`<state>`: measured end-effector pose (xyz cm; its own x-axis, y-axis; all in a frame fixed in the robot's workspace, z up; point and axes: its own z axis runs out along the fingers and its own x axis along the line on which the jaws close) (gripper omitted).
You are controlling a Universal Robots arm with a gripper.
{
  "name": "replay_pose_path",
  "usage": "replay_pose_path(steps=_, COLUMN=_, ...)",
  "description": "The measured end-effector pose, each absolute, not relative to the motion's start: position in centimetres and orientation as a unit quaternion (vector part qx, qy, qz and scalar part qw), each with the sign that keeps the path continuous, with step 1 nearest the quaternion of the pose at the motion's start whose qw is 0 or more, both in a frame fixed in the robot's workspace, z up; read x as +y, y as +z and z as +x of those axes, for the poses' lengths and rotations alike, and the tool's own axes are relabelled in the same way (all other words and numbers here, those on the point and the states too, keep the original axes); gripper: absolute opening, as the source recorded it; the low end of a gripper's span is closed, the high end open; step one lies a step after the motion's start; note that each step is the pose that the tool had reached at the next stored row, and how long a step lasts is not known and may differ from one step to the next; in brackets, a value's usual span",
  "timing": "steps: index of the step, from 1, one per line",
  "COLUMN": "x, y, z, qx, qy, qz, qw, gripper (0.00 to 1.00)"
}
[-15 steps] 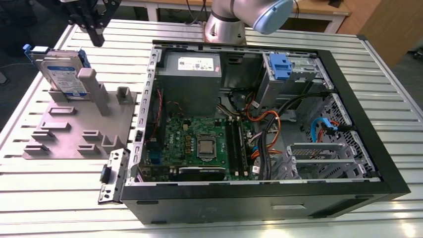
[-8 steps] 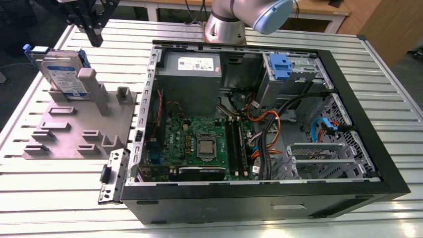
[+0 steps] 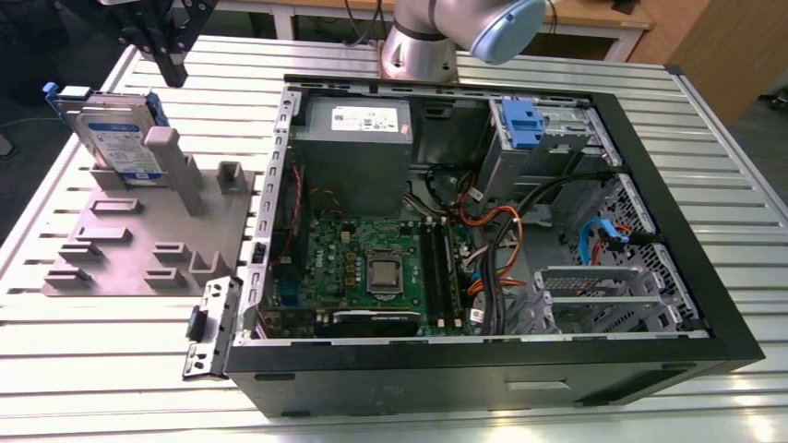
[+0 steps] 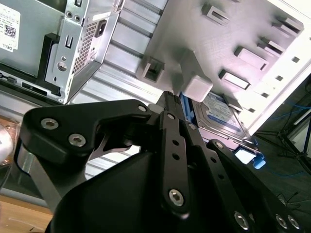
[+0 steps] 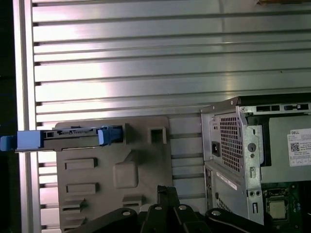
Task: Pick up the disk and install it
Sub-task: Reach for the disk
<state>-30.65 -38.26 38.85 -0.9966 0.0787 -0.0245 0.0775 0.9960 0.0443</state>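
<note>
Disk [image 3: 121, 138], a flat silver-metal hard drive in a blue plastic carrier frame, stands on edge in the grey slotted fixture plate [image 3: 124, 235], beside the open black computer case [image 3: 493, 355]. Black gripper [image 3: 170, 72] hangs nearby with fingers closed on nothing. Judged rigid, fairly heavy and shock-sensitive; grip across the flat faces near the top. Lower edge hidden behind the fixture posts.

The disk [image 3: 121, 138] is silver, with a white and blue label and a blue frame. The stand [image 3: 136, 249] is plain grey. The gripper [image 3: 176, 76] is black. The table [image 3: 124, 369] is shiny silver with long stripes. The computer case [image 3: 493, 365] is black. Its board [image 3: 369, 263] is green, and some wires [image 3: 499, 220] are orange.
</note>
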Motion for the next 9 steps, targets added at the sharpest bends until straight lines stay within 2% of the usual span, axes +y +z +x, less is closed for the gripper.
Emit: replay_pose_path(steps=9, x=-38.26, y=38.81, z=-31.14, qx=0.999, qy=0.022, qz=0.039, qw=0.013, gripper=0.11)
